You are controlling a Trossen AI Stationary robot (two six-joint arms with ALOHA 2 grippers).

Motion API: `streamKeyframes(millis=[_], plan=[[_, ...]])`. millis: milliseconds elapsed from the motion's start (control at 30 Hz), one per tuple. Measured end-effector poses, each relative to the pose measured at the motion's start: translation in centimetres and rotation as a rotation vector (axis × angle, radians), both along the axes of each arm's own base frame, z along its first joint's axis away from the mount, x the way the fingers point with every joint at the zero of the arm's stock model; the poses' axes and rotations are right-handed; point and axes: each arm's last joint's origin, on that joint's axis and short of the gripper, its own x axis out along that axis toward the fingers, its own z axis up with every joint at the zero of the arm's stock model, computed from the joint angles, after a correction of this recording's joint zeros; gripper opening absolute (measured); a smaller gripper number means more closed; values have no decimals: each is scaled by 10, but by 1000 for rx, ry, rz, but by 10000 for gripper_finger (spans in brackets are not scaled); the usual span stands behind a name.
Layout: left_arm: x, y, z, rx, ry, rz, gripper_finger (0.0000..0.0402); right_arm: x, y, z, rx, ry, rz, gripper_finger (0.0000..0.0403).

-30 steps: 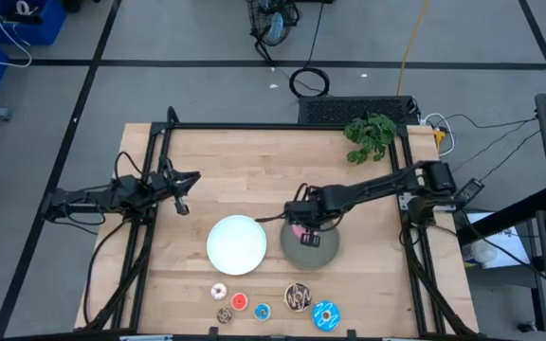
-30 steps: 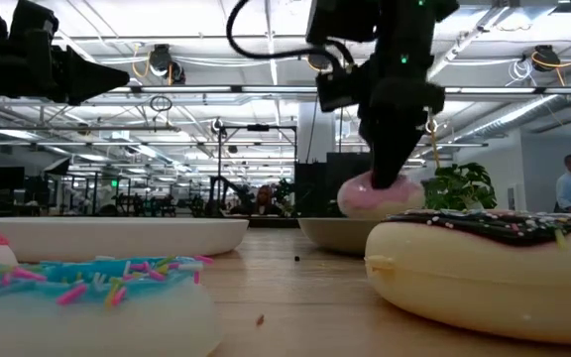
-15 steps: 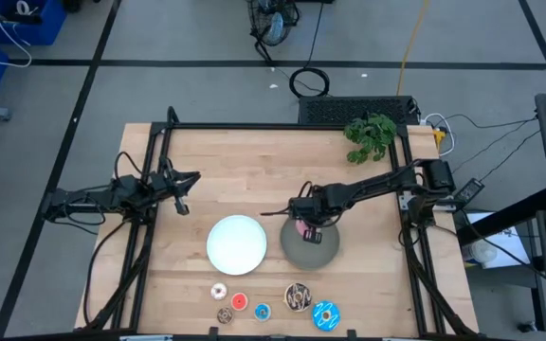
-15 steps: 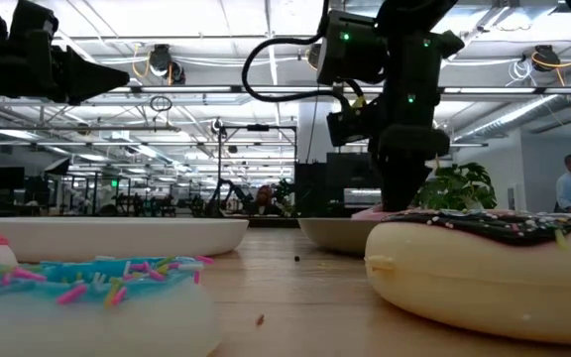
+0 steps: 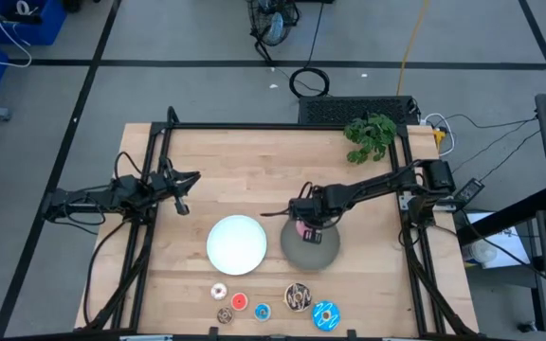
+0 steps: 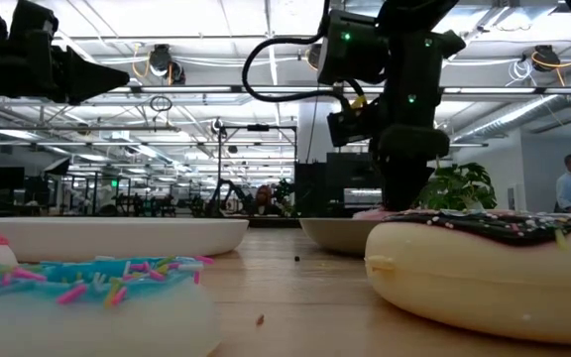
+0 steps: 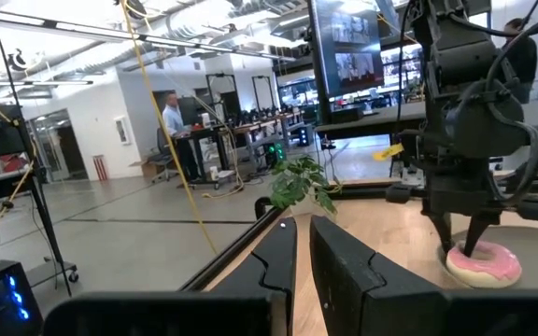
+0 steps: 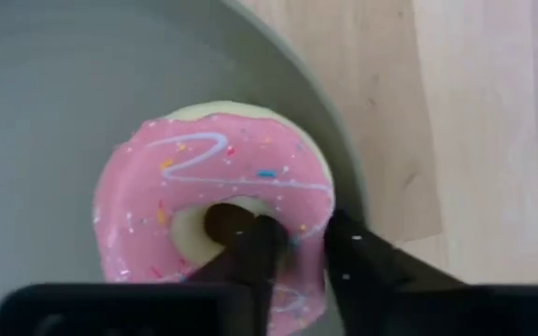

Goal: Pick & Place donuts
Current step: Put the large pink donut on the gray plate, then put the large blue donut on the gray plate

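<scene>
Waiting at the bench's left edge, the left gripper [image 5: 186, 204] has its fingers nearly together, holding nothing. The right gripper [image 5: 302, 228] has the pink donut [image 8: 215, 203] down on the grey plate [image 5: 318, 250] — fingers astride its ring, loosening. Best lift straight up, so nothing drags.

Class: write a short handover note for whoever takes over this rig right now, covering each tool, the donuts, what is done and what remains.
Right tool: over the round grey plate, one finger in the hole of the pink-iced toy donut, one outside; grip loosening.
Left tool: nearly shut, empty, waiting at the table's left.
Done: pink donut is on the grey plate.
Left: six donuts in the front row, including the blue sprinkled donut. Round white plate holds nothing.
</scene>
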Motion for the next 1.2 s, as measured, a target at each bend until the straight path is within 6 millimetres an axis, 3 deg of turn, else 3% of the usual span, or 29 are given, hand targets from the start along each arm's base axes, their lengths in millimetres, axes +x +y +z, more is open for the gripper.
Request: streamKeyframes(millis=[133, 267, 633, 800, 867, 967, 1200], plan=[[0, 0, 0, 6, 2, 0, 42, -2, -1, 4, -46, -9, -18, 161], [0, 0, 0, 8, 3, 1, 42, -5, -2, 18, -44, -50, -19, 205], [0, 0, -1, 11, 13, 2, 42, -18, -2, 59, -28, -192, -45, 232], [0, 0, -1, 12, 20, 2, 42, -28, 8, 81, 122, -256, -30, 224], [0, 0, -1, 13, 20, 3, 42, -35, 18, 92, 220, -280, -18, 217], [0, 0, -1, 17, 22, 4, 42, -46, 38, 107, 234, -329, 8, 198], [0, 0, 0, 10, 1, 2, 42, -70, 91, 117, 235, -361, 30, 81]])
